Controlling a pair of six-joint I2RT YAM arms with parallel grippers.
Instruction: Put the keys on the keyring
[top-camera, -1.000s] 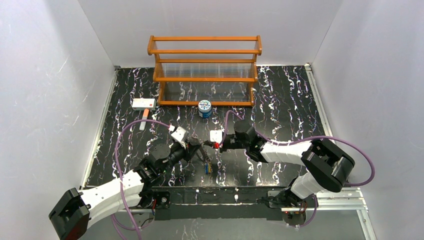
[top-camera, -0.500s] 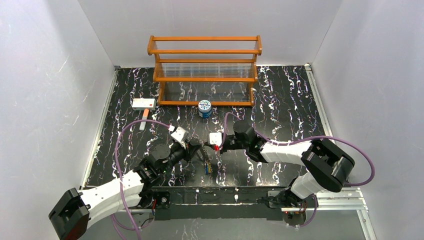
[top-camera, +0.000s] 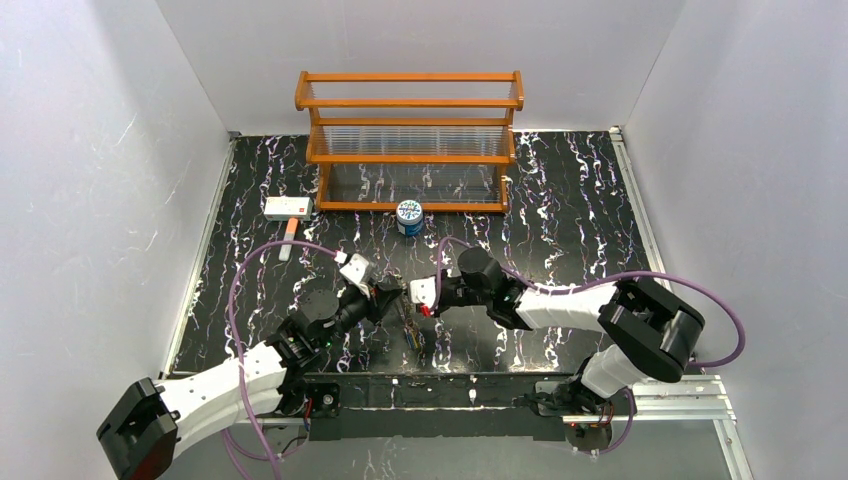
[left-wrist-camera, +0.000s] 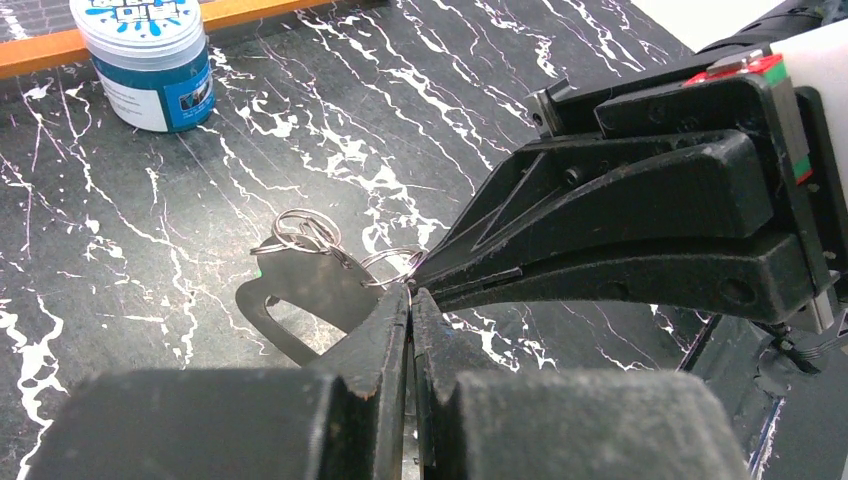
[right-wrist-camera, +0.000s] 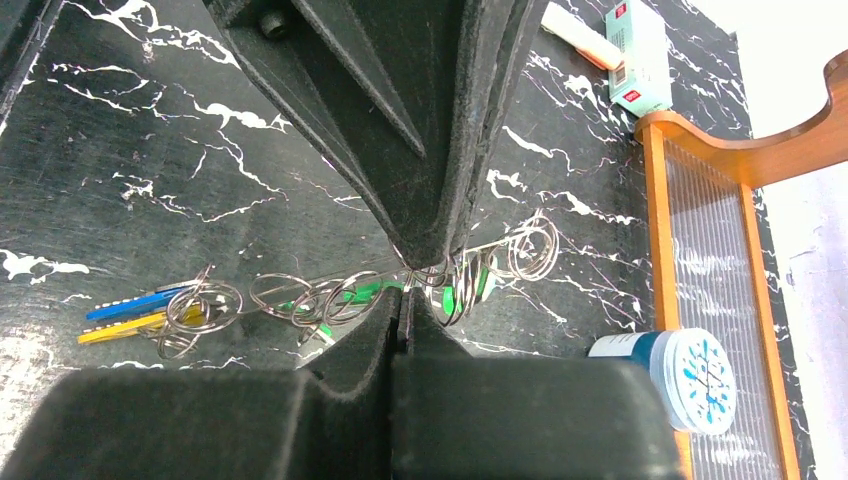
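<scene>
Both arms meet nose to nose over the middle of the table (top-camera: 570, 200), just near of the round can (right-wrist-camera: 685, 378). The left gripper (left-wrist-camera: 410, 298) is closed, its tips pinching the wire of the keyring (left-wrist-camera: 297, 232), which shows here as a string of linked wire loops. This probably steadies the ring so that a coil can be worked on. The right gripper (right-wrist-camera: 404, 306), coming in from the right, is also fully closed, with its tips against the same wire. Whether it bites the wire or only touches it cannot be told. The keys (right-wrist-camera: 135, 316) trail from the loops toward the near edge, blue and yellow outermost and green beside the tips. The opposed pinch suggests one arm anchors while the other threads.
</scene>
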